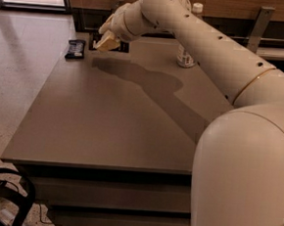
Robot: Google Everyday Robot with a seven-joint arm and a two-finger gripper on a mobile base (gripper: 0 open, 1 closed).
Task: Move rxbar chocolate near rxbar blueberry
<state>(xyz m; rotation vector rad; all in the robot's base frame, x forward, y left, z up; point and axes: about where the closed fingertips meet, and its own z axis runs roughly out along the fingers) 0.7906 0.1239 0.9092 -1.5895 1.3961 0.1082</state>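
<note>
Claw (107, 39), grip state unclear, hovers beside dark snack bar (75, 49); bottle (184, 58) behind arm (211, 47).

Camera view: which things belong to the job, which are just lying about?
Job: rxbar blueberry at the far-left corner of the table; gripper just right of it; rxbar chocolate not clearly visible.
Lying about: bottle behind the arm.

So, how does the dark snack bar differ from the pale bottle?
The dark rectangular snack bar lies flat; the pale white-capped bottle stands upright. The bar shows whole; the arm partly hides the bottle. Both sit on the grey table's far side, the end effector hovering between them.
</note>
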